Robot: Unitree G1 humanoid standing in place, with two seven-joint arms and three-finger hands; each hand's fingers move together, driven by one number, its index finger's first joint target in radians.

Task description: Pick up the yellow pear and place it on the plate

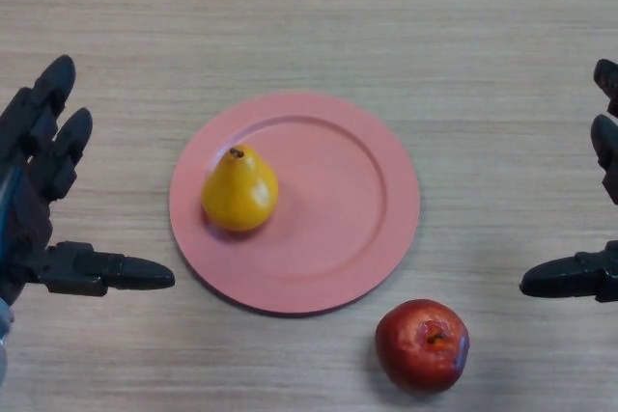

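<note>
On plate's (372,156) left half, pear (238,190).

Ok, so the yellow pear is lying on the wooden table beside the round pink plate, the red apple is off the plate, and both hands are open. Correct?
Not quite. The head view shows the yellow pear resting on the round pink plate, in its left half, not on the wooden table. The rest holds: the red apple is off the plate, and the left hand and right hand are open.
</note>
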